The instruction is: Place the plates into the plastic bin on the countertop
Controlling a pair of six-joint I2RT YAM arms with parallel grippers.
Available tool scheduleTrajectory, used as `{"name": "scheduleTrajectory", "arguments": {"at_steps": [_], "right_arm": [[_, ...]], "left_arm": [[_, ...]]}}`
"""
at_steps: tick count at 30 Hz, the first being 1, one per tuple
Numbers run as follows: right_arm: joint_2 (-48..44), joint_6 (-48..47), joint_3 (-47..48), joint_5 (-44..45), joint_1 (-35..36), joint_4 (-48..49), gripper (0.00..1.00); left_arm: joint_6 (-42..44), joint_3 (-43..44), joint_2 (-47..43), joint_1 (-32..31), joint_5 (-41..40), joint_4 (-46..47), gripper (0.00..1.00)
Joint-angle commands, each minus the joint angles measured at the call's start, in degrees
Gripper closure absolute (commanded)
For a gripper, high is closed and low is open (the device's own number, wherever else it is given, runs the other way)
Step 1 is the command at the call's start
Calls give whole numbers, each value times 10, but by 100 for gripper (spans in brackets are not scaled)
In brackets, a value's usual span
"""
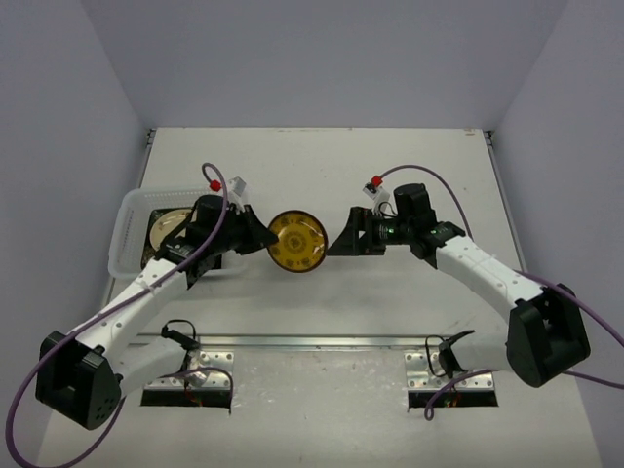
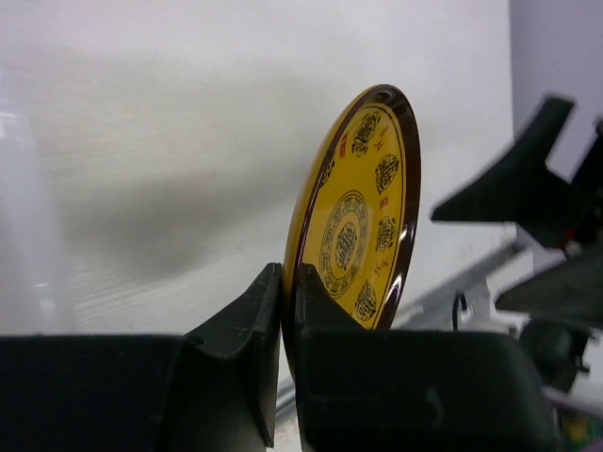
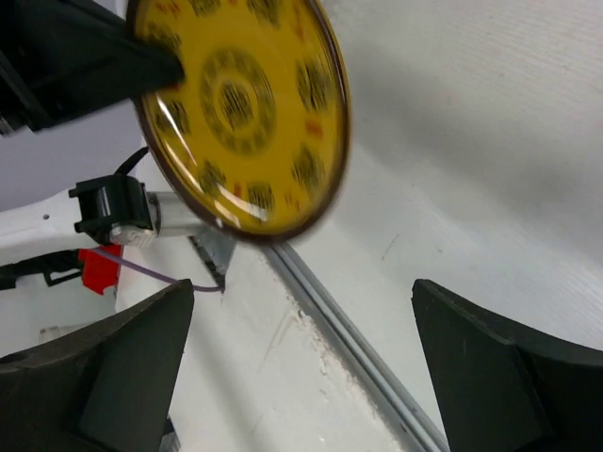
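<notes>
One yellow plate [image 1: 296, 242] over the counter [image 1: 322, 166], left wrist view shows left fingers [image 2: 240, 344] clamped on its rim, right fingers [image 3: 118, 363] apart nearby, only top view shows plastic bin [image 1: 125, 219] holding another plate [image 1: 166, 225].

The place reads as a robotics lab test cell, not a home or kitchen. A bare white countertop [image 1: 322, 161] is enclosed on three sides by plain pale walls [image 1: 58, 146]. A left arm [image 1: 136, 302] and a right arm [image 1: 487, 273], both white and black, are bolted to perforated metal plates [image 1: 216, 360] at the near edge, just in front of a metal rail [image 1: 322, 341]. Purple cables [image 1: 11, 421] are looped loosely from the arms. Household ware is represented by a yellow plate [image 1: 296, 241] and a translucent plastic bin [image 1: 125, 219].
</notes>
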Motion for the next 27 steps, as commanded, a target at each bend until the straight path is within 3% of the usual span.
{"name": "scheduleTrajectory", "arguments": {"at_steps": [1,3,4,9,15,16,18,20,21,22,23,27], "right_arm": [[-28,-16,0,40,-36,5,1],[-33,-18,-8,56,-55,-14,1],[-41,-20,-13,57,-68,-18,1],[-82,-42,-44,76,-90,-38,1],[-137,-64,-55,104,-100,-82,1],[-156,-66,-55,102,-100,-87,1],[-177,-64,-54,96,-100,-94,1],[-206,-63,-46,91,-100,-103,1],[-215,-66,-40,91,-100,-111,1],[-221,-69,-33,93,-100,-125,1],[-227,-73,-23,98,-100,-139,1],[-249,-101,18,143,-100,-210,1]], "left_arm": [[-32,64,-47,130,-167,-82,100],[-49,60,-73,226,-165,-92,100],[-55,53,-80,317,-149,-94,100],[-76,16,-84,542,-47,-89,100],[-57,1,-25,603,-12,-62,97],[-54,-3,-18,603,3,-55,80],[-51,-6,-21,603,20,-58,68],[-45,-15,-44,603,17,-50,30],[-40,-10,-49,603,15,-63,14],[-32,-1,-53,603,16,-76,6],[-22,7,-57,603,18,-85,0],[13,22,-99,583,20,-130,0]]}}
